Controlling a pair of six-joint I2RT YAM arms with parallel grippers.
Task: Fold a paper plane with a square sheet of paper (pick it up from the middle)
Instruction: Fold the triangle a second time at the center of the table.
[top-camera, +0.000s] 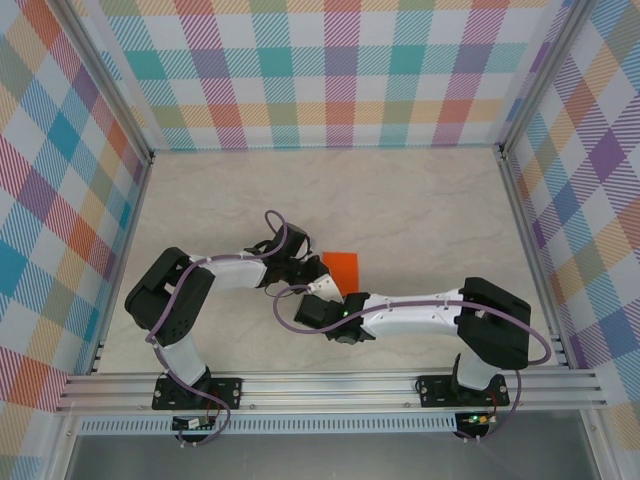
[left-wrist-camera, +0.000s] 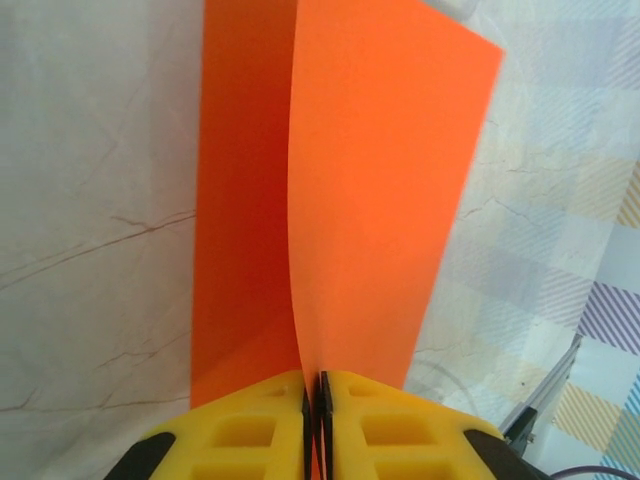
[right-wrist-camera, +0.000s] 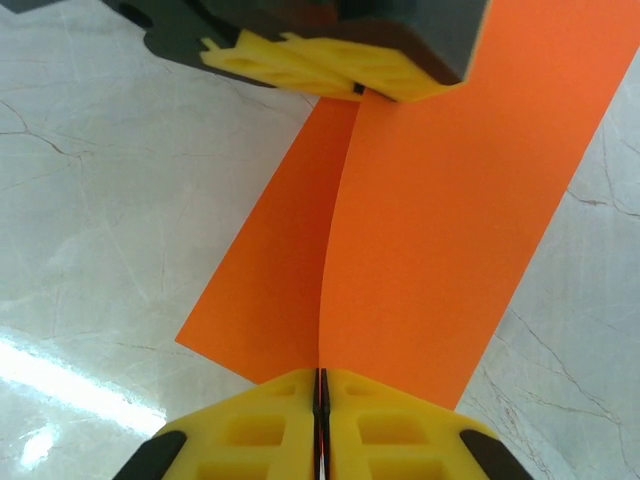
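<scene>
Pinching the centre fold looks like your current step: left pincer (left-wrist-camera: 322, 390) and right pincer (right-wrist-camera: 322, 385) each clamp the sheet of paper (top-camera: 341, 268), mid-counter (top-camera: 430, 200), at 3 o'clock from the left pincer. Next, press that crease flat.

Pale marbled tabletop (top-camera: 400, 190); pastel plaid walls (top-camera: 330, 70) on three sides; aluminium rail (top-camera: 330, 385) along near edge.

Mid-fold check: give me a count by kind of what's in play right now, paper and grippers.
Paper: 1, the square sheet of paper, orange, bent up along the middle.
Grippers: 2, left gripper and right gripper, both shut on the sheet.
Total: 3.
</scene>
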